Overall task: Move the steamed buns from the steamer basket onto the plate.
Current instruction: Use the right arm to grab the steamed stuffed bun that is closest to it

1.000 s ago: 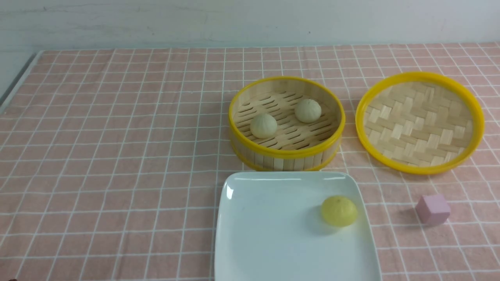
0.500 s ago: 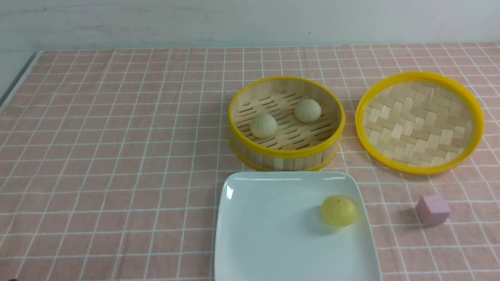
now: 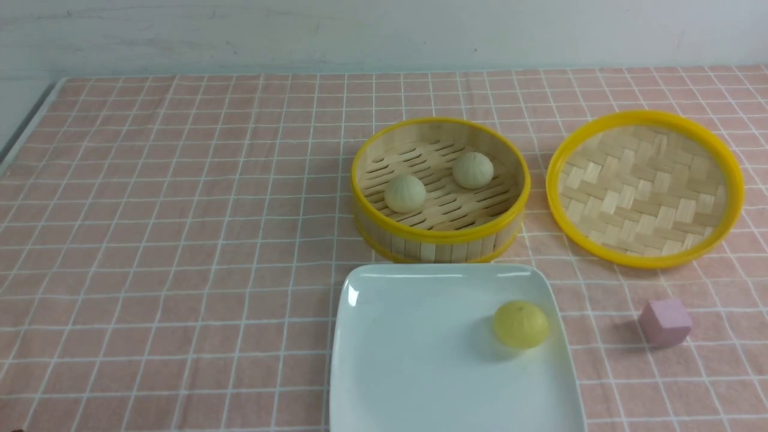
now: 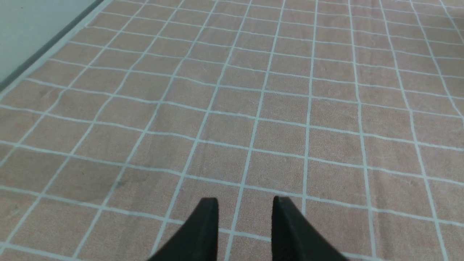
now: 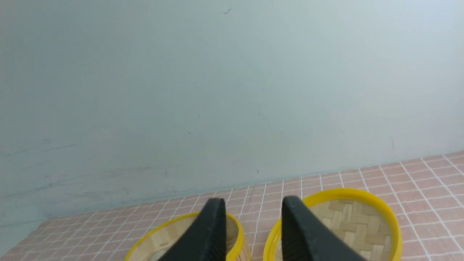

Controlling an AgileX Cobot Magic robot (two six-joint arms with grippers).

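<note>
In the front view, a round bamboo steamer basket with yellow rims (image 3: 441, 246) sits on the table with the pink checked cloth (image 3: 180, 240). Two small pale cream steamed buns lie inside it, apart from each other: the left bun (image 3: 405, 193) and the right bun (image 3: 473, 170). A big shiny white plate (image 3: 420, 348) lies just in front of the basket. A bright yellow bun (image 3: 521, 324) sits on it. A flat woven bamboo lid with a yellow rim (image 3: 645, 188) lies to the right. A small pink cube (image 3: 665, 322) is near the plate.

In the left wrist view, the left tool (image 4: 245, 200) has its black fingers a little apart. Nothing is between them, and it is over bare cloth.

In the right wrist view, the right tool (image 5: 253, 200) is spread the same way and holds nothing. The basket and lid lie beyond it.
</note>
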